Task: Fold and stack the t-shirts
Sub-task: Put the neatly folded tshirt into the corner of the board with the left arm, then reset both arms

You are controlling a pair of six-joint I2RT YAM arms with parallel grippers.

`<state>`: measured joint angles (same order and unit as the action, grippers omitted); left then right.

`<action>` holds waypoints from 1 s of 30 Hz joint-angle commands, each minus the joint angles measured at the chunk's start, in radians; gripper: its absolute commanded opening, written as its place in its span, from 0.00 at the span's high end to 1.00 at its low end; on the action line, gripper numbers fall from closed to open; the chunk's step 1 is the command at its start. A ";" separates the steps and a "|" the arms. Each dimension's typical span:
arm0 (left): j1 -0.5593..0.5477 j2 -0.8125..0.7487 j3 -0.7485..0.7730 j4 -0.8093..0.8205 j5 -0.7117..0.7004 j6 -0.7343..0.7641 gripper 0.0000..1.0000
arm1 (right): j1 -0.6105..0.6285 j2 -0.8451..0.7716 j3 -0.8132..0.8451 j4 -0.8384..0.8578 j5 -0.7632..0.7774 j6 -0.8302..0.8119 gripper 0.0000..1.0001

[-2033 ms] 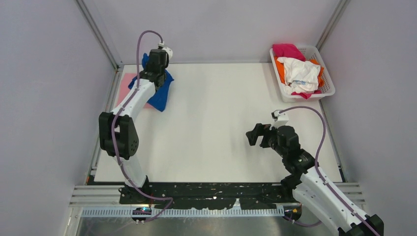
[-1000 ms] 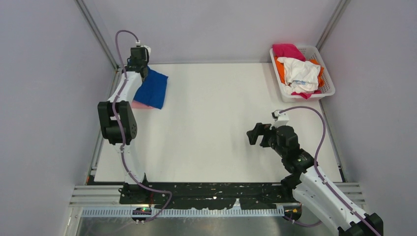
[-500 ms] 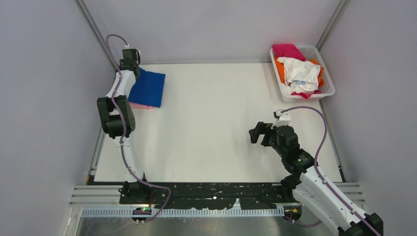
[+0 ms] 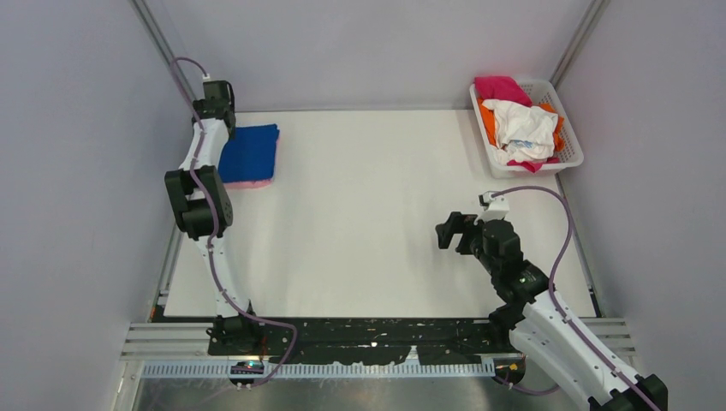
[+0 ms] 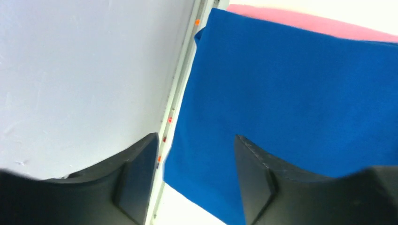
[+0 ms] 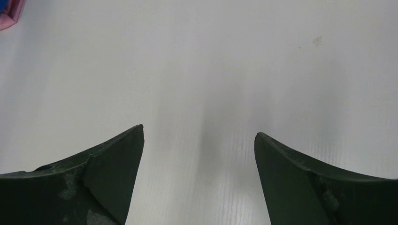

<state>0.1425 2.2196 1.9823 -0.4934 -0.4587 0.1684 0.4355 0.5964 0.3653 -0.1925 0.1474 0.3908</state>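
Observation:
A folded royal-blue t-shirt (image 4: pixel 248 152) lies flat on a folded light-pink t-shirt (image 4: pixel 249 182) at the table's far left. My left gripper (image 4: pixel 219 110) hovers over the stack's far-left corner beside the wall. In the left wrist view its jaws (image 5: pixel 195 137) stand apart with nothing between them, the blue t-shirt (image 5: pixel 291 93) below and a pink edge (image 5: pixel 305 21) beyond. My right gripper (image 4: pixel 445 231) hangs open over bare table at the near right, with only white tabletop between its fingers (image 6: pixel 198 131).
A white slatted basket (image 4: pixel 572 145) at the far right corner holds magenta (image 4: pixel 501 87), white (image 4: pixel 524 124) and orange (image 4: pixel 488 116) t-shirts in a heap. Metal frame posts and grey walls close in the table on both sides.
The left gripper swung down and left toward the far corner, drawing the blue t-shirt flat onto the pink one, then opened and let go. The right arm barely moved.

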 commanded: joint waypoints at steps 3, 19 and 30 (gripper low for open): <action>0.005 -0.046 0.053 -0.031 -0.058 -0.052 0.01 | -0.005 -0.040 0.017 0.001 0.057 0.000 0.05; -0.128 -0.832 -0.618 0.149 0.525 -0.607 0.00 | -0.005 -0.067 0.058 -0.091 0.121 0.091 0.05; -0.553 -1.474 -1.511 0.386 0.317 -0.743 0.00 | -0.004 -0.082 0.033 -0.107 0.136 0.121 0.05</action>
<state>-0.3214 0.8936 0.5964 -0.2104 -0.0441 -0.4759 0.4347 0.5213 0.3836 -0.3260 0.2539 0.4770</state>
